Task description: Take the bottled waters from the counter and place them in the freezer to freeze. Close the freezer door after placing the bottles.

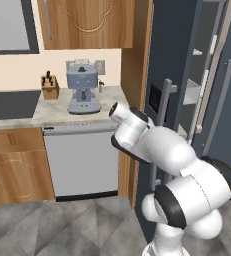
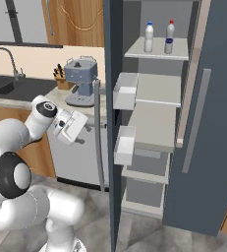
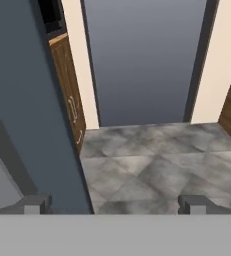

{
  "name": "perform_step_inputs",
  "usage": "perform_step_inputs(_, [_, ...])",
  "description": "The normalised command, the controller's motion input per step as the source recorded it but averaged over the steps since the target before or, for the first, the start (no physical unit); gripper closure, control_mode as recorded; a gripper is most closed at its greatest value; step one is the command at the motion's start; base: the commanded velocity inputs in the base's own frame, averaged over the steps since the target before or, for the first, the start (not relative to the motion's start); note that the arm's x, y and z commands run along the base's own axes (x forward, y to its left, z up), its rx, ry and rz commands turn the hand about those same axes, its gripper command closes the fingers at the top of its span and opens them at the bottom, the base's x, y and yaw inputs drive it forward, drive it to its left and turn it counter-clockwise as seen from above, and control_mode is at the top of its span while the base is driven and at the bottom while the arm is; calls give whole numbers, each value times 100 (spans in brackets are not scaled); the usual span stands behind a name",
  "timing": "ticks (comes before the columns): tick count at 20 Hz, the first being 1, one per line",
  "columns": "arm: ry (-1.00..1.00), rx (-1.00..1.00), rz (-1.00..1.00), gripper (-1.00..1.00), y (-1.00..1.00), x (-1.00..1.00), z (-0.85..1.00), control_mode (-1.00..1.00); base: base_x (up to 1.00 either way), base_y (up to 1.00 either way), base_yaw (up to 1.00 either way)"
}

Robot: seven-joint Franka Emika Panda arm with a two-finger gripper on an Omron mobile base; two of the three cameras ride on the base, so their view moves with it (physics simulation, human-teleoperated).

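Hand view: the two-finger gripper [image 3: 115,204] has its dark tips spread wide, holding nothing, above grey tiled floor [image 3: 157,160] beside the dark slate-grey freezer door [image 3: 32,100]. Right base view best shows inside the freezer [image 2: 156,88]: two clear plastic bottled waters [image 2: 158,37], blue-capped and red-capped, stand upright on the top pale shelf. Left base view shows the beige marbled counter [image 1: 52,112] with a grey coffee machine [image 1: 82,86].

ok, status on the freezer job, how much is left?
Done: both bottled waters, the blue-capped bottle and the red-capped bottle, stand on the top shelf of the freezer. In hand: nothing; the pincer is open and empty, fingertips wide apart over the grey floor. Left: the freezer door stands open with its handle untouched, so closing it remains.
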Motion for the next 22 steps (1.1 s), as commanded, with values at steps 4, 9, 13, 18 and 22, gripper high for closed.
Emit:
perform_step_inputs(4, [0, 0, 0, -100, -12, 38, -1, -100, 0, 0, 0])
perform_step_inputs(9, [0, 0, 1, -100, -18, 40, -1, -100, 0, 0, 0])
perform_step_inputs(13, [0, 0, 3, -100, -23, 26, 0, -100, 0, 0, 0])
perform_step_inputs(18, [3, 9, 12, -100, -71, 32, 0, -100, 0, 0, 0])
perform_step_inputs(22, [16, 14, 15, -100, -92, 4, 2, -100, 0, 0, 0])
